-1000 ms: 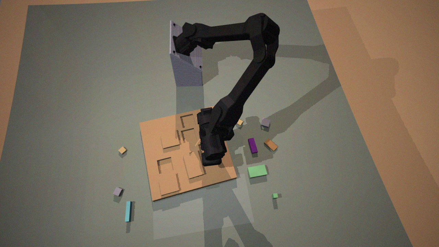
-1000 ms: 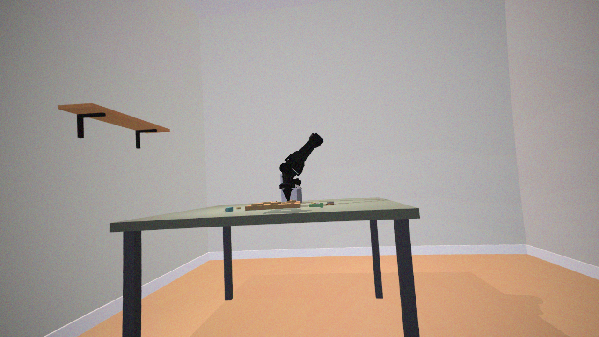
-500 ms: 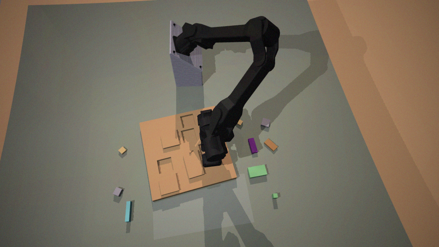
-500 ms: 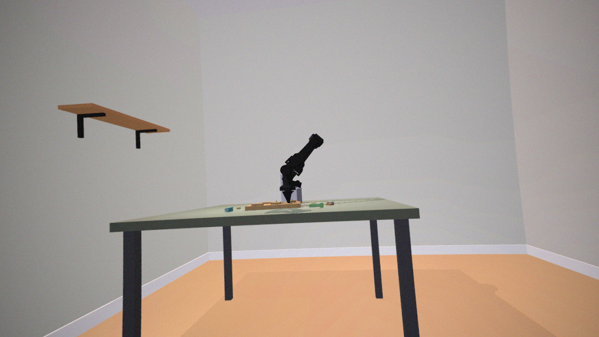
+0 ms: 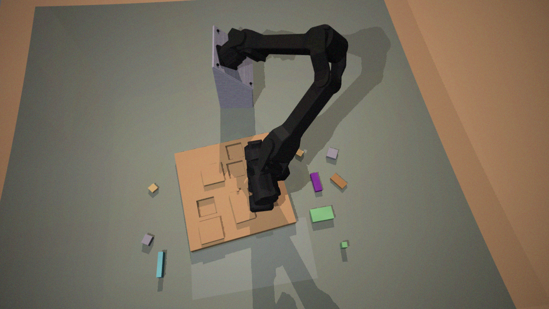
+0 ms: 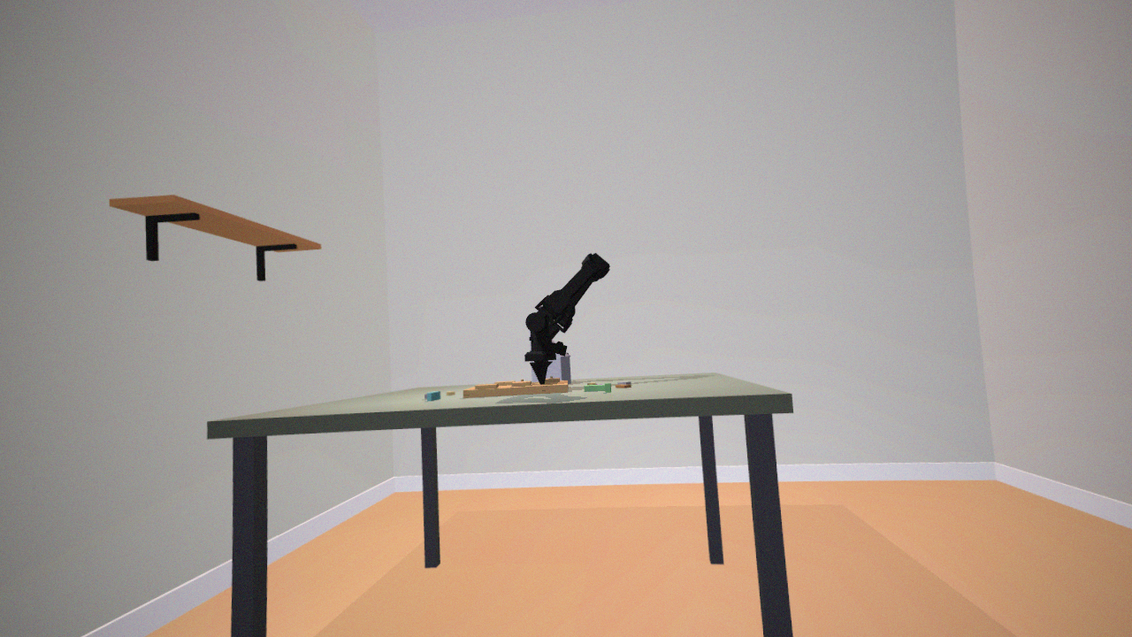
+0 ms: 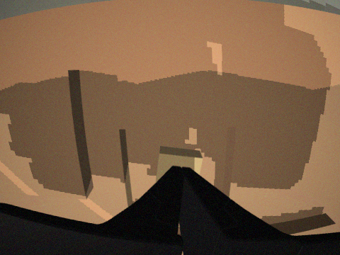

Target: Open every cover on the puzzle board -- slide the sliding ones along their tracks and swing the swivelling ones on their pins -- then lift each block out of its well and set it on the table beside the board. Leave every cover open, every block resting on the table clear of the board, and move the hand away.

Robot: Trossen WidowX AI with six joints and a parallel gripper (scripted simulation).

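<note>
From above, a black arm reaches over a tan board on a grey-green table, its pincer hiding the part of the board it works on. Three raised covers and three wells show to the side of it; the block due next is out of sight here, presumably under the arm. Small coloured blocks lie on the table at both sides of the board, none touching it; which came from its wells cannot be told. From outside, the pincer points straight down, its tip at or just above the board; contact is too small to judge. From the wrist, the pincer is clenched, its two tips together with nothing between them. The yellow block lies right at the tips, slightly beyond them toward the top of the view, inside a well in the board. The tips cover its near edge. It looks pale and plain, squarish on top, with a dark far side and a bright strip at the right; no long axis can be made out. With only one arm, reach is no question: the fingers probably need to rise, part and straddle it, and coming down shut could press or wedge it instead.
</note>
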